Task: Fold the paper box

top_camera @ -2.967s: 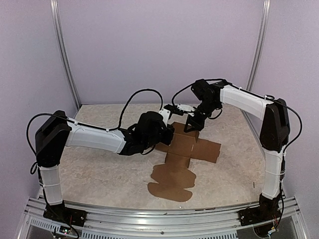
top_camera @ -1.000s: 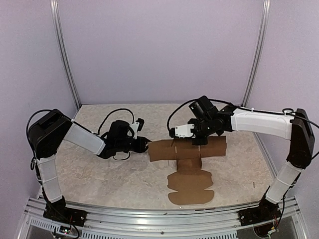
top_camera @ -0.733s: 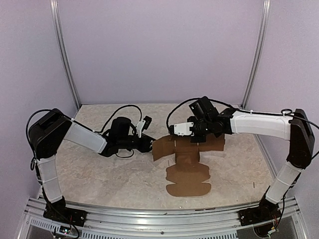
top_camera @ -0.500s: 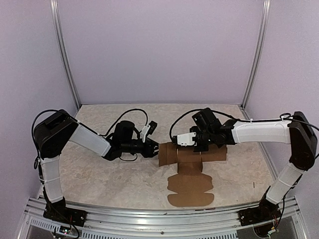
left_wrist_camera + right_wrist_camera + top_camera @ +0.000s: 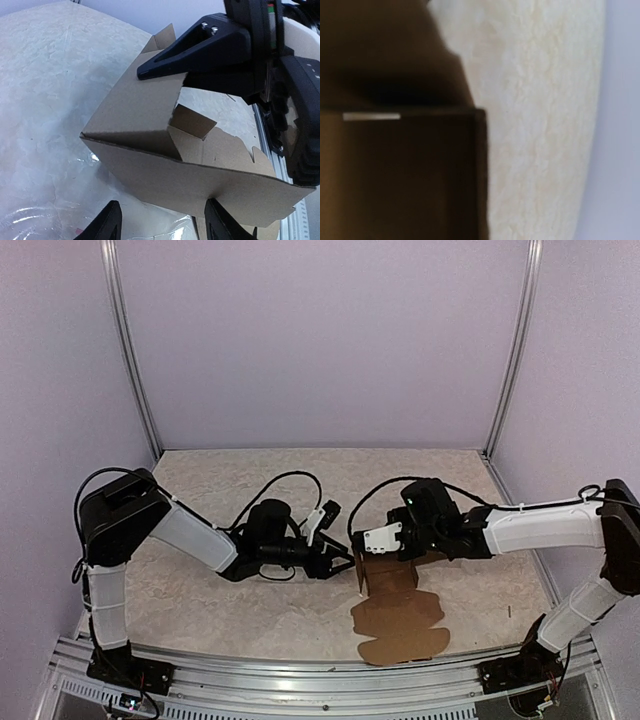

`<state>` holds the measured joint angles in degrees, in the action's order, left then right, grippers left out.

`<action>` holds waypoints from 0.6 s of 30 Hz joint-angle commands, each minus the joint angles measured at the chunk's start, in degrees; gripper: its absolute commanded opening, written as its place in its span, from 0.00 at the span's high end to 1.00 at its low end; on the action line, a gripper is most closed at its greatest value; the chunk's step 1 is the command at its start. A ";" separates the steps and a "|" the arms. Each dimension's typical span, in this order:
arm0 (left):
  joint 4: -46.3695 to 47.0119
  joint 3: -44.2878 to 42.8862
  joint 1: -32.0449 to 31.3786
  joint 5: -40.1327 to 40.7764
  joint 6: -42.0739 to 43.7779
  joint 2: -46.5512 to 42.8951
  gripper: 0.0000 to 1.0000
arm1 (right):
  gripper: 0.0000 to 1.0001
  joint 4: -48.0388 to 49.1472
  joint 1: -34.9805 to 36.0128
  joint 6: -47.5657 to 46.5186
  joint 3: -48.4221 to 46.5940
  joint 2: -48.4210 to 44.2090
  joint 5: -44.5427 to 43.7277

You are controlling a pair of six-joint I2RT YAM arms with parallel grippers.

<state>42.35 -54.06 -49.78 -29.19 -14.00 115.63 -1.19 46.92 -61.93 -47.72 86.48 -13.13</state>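
The paper box (image 5: pixel 398 618) is brown cardboard, partly folded. Its rounded tabs lie flat on the table toward the near edge, and a side panel (image 5: pixel 382 577) stands up. My right gripper (image 5: pixel 366 548) is shut on the top edge of the raised panels, its black finger (image 5: pixel 195 50) lying over the cardboard. The right wrist view shows dark cardboard (image 5: pixel 395 175) close up on the left and the beige table on the right; its fingers are hidden. My left gripper (image 5: pixel 343 558) sits just left of the box and is open. In the left wrist view the left gripper (image 5: pixel 162 224) has its tips below the panel (image 5: pixel 150 110), the right tip touching its lower edge.
The mottled beige table (image 5: pixel 200 600) stretches left and behind the box. An aluminium rail (image 5: pixel 300 672) runs along the near edge. Purple walls with metal posts (image 5: pixel 128 350) close in the back and sides. The left arm's cable (image 5: pixel 290 480) loops above its wrist.
The right gripper has pulled the box toward the near edge and the side panels have folded upward. The left gripper followed to the right and opened wider.
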 commanded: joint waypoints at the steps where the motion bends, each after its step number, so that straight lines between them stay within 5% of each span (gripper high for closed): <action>1: 4.91 -0.78 -0.19 1.84 -5.04 2.73 0.40 | 0.99 7.17 0.95 -1.02 2.22 -1.52 -2.75; 10: 18.70 4.53 1.97 0.92 -14.81 3.72 0.32 | 0.96 3.59 0.91 1.62 0.92 -1.83 -2.82; 18: 18.13 4.49 2.41 1.52 -14.83 3.49 0.33 | 0.93 -6.86 0.71 5.87 -3.77 -2.04 1.07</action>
<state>58.35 -49.98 -47.51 -27.99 -27.90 118.74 -1.30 47.18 -59.22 -48.12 85.69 -14.87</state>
